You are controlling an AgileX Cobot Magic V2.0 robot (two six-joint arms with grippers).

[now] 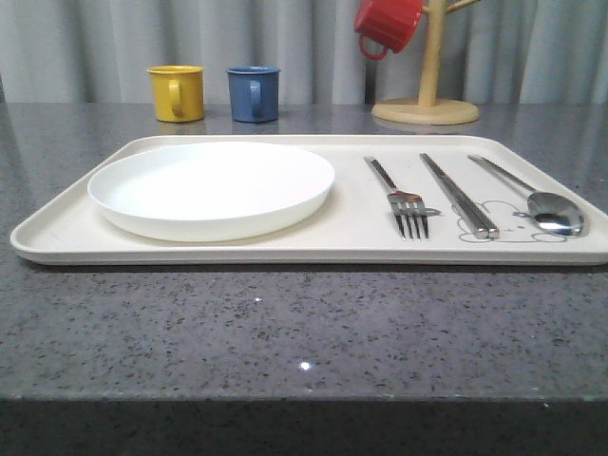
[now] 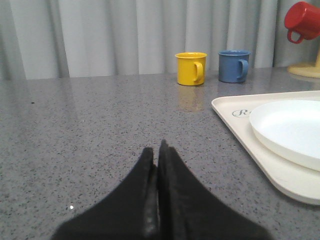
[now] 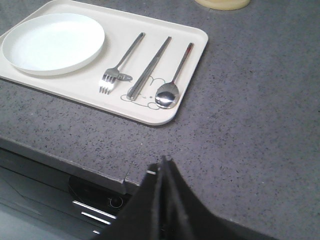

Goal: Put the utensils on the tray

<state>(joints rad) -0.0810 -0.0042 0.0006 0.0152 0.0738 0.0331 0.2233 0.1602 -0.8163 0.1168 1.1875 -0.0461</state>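
Note:
The cream tray [image 1: 351, 242] [image 3: 75, 87] [image 2: 227, 107] lies across the middle of the table. On it sit a white plate [image 1: 211, 188] [image 3: 52, 42] [image 2: 292, 127] at the left, then a fork [image 1: 404, 204] [image 3: 117, 67], a pair of chopsticks [image 1: 459, 195] [image 3: 149, 67] and a spoon [image 1: 541, 201] [image 3: 172, 80] side by side at the right. My left gripper [image 2: 158, 148] is shut and empty, low over bare table left of the tray. My right gripper [image 3: 162, 162] is shut and empty above the table's front edge, near the tray's spoon corner.
A yellow cup [image 1: 177, 92] [image 2: 191, 68] and a blue cup [image 1: 254, 92] [image 2: 233, 66] stand behind the tray. A red cup [image 1: 387, 24] [image 2: 301, 20] hangs on a wooden mug tree [image 1: 427, 95]. The table's front edge [image 3: 75, 162] drops off near my right gripper.

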